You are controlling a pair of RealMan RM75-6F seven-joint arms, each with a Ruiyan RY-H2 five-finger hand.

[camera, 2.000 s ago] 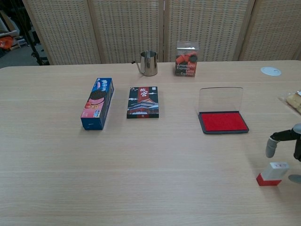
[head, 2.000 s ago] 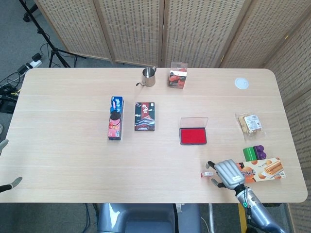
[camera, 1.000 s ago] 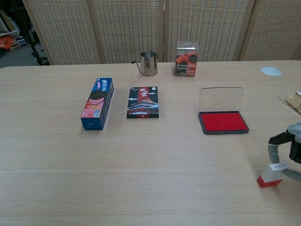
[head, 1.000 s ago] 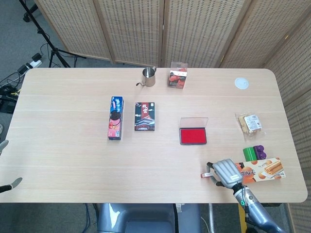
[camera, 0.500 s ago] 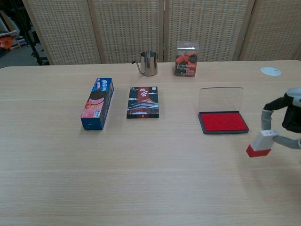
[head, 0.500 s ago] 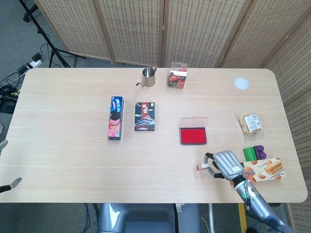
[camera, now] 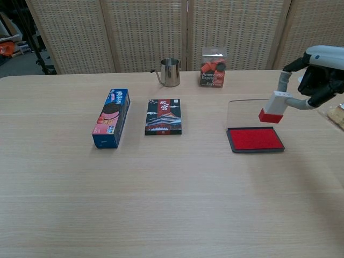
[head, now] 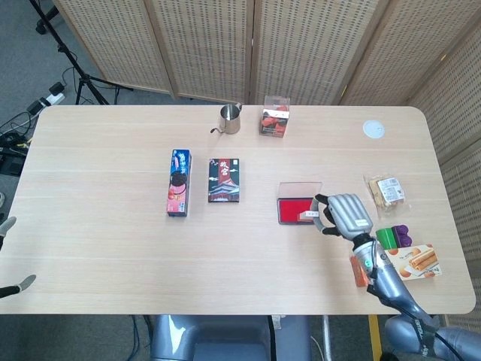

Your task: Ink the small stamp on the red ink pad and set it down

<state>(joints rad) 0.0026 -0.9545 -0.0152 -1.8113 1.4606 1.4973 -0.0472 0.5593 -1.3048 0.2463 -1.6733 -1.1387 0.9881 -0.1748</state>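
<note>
The right hand [camera: 317,72] has the stamp [camera: 273,107] pinched between thumb and a finger, up in the air over the right part of the ink pad [camera: 255,139]. In the chest view the stamp sits tilted, red base pointing down and left, white body toward the hand, and it's clear of the red surface, not touching. From the head view the stamp [head: 311,215] overlaps the pad's [head: 294,210] right edge, with the hand [head: 346,216] just to the right of it. The pad lies open on the counter [camera: 161,188] with its clear lid [camera: 251,113] standing up at the back.

The left hand [head: 6,256] only peeks in at the far left edge of the head view, off the counter, fingers apart and nothing in it.

Other stuff on the counter: a blue cookie box [camera: 111,117] and a dark card box [camera: 163,116] side by side on the left half, a steel cup [camera: 170,72] and a clear box with red things [camera: 213,66] at the back, a white disc [head: 373,128] near the far right corner, plus snack packs [head: 385,190] and a wafer box [head: 409,262] along the right edge.
</note>
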